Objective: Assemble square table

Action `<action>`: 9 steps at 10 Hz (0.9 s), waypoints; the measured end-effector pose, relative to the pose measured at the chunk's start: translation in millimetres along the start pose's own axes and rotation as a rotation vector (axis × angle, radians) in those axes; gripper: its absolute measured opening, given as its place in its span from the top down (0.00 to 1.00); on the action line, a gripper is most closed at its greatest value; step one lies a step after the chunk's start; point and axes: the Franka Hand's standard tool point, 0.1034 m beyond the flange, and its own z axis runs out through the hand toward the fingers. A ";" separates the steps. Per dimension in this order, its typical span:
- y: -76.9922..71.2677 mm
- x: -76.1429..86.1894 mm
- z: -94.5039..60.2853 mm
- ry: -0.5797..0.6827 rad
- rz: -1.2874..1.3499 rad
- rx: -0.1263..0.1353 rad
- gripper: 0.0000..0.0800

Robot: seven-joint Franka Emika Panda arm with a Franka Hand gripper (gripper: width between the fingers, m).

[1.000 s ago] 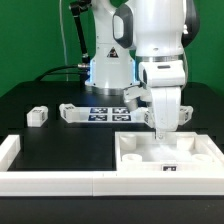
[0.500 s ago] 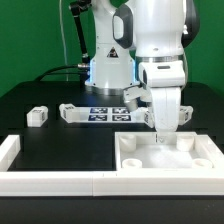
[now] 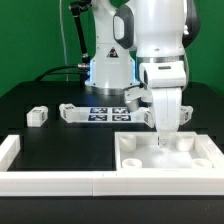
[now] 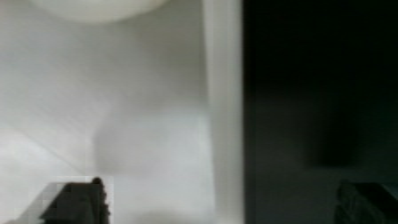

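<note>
The square table's white slab (image 3: 168, 158) lies rim-up at the exterior view's lower right, with round sockets in its corners. My gripper (image 3: 161, 137) hangs over the slab's far rim. In the wrist view the gripper (image 4: 221, 205) is open and holds nothing. One fingertip (image 4: 75, 203) is over the white slab (image 4: 107, 110) and the other is over the black table, with the rim (image 4: 221, 90) between them. One short white leg (image 3: 38, 115) and another (image 3: 70, 112) lie apart on the table at the left. The other legs are not clearly seen.
The marker board (image 3: 108, 113) lies flat in front of the robot base. A long low white border rail (image 3: 50, 181) runs along the front edge and turns up at the left (image 3: 8, 149). The slab sits against it.
The gripper has opened over the slab's far rim. A dark tag on the slab's front wall, visible one second ago, no longer shows.
</note>
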 end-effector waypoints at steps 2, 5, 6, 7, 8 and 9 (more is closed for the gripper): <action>-0.4 -0.9 0.5 0.000 0.002 0.001 0.19; 1.4 3.5 -11.5 -0.004 0.083 -0.012 0.19; -4.6 11.3 -23.7 -0.007 0.119 -0.022 0.19; -12.5 20.2 -34.1 -0.012 0.186 -0.022 0.19; -11.8 31.1 -54.3 -0.033 0.319 -0.019 0.19; -17.3 43.6 -64.3 -0.053 0.488 -0.008 0.19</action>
